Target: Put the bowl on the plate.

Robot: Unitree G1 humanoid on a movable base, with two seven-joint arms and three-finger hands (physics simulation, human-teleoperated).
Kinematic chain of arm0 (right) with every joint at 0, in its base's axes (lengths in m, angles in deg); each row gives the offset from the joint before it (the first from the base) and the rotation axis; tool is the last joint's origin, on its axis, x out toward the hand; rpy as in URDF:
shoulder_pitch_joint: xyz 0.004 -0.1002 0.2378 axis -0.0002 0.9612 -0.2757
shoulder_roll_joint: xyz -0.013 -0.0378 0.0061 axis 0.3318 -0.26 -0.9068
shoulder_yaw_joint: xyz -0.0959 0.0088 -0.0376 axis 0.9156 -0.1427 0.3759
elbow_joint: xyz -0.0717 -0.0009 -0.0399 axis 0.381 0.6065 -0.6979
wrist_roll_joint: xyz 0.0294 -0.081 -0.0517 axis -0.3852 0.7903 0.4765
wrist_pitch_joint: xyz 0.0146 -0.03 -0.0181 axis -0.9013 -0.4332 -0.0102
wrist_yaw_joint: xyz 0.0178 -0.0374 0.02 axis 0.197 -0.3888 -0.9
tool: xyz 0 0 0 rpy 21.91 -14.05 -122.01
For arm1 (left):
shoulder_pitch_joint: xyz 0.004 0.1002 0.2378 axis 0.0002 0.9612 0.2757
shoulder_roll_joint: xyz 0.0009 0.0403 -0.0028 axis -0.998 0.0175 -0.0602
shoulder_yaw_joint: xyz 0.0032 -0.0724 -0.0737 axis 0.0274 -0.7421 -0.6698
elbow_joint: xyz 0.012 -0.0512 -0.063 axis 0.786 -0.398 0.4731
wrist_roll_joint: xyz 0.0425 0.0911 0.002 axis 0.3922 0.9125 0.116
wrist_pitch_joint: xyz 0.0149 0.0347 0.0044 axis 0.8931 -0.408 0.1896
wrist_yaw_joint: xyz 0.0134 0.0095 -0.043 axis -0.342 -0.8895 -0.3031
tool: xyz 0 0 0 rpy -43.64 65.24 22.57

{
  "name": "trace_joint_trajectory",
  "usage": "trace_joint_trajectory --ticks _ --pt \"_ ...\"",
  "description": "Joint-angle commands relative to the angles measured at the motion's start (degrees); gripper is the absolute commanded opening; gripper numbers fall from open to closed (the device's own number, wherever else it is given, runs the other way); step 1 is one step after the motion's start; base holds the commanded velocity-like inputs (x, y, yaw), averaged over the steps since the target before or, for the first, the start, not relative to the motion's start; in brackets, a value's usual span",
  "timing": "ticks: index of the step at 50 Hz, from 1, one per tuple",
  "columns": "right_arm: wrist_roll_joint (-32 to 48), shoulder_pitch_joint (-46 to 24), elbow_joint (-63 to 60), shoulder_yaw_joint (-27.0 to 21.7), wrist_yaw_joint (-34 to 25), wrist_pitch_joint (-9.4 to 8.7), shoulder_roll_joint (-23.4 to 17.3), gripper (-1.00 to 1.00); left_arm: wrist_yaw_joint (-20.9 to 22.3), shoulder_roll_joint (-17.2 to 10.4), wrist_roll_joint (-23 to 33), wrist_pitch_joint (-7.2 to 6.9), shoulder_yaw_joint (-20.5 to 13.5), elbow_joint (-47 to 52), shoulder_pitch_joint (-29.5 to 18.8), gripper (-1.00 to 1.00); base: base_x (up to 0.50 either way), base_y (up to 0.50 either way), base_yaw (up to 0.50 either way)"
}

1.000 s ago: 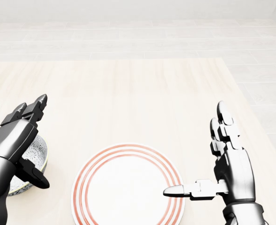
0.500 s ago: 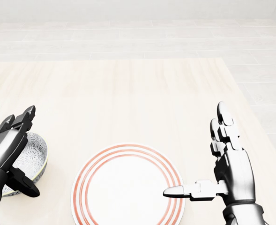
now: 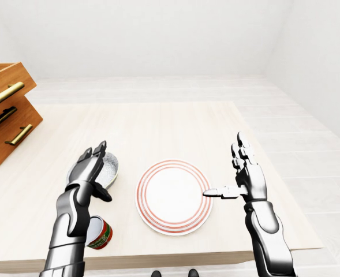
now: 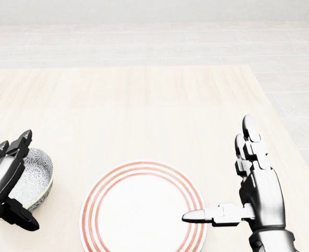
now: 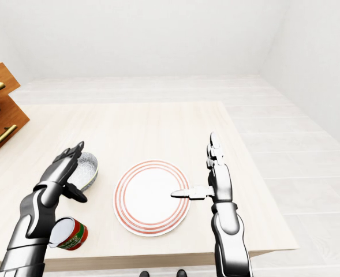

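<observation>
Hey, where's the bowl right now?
In the head view the bowl sits at lower left on the table, left of the plate, the left hand open over its left edge.

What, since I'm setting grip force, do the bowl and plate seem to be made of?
Bowl: probably glazed ceramic, with a fine grey-and-white pattern inside and a pale yellowish outer edge. Plate: likely glazed ceramic too, with a smooth white face and red rings near the rim. Both are renders, so hard plastic can't be ruled out.

White plate (image 4: pixel 138 206), red rings; bowl (image 4: pixel 37 172) seemingly grey-patterned.
</observation>
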Motion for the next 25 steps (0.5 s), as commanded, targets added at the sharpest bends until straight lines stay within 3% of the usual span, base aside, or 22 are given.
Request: trace_joint_trajectory --ticks 1,25 --pt "0.2 0.1 -0.1 0.2 0.1 0.00 0.0 1.00 -1.7 -0.1 0.0 0.00 -0.2 -1.7 0.8 1.00 0.00 0.00 0.00" --pt "0.5 0.4 -2.2 0.5 -0.1 0.00 0.0 1.00 -4.1 -0.2 0.1 0.00 0.4 -4.6 1.3 1.00 0.00 0.00 0.00"
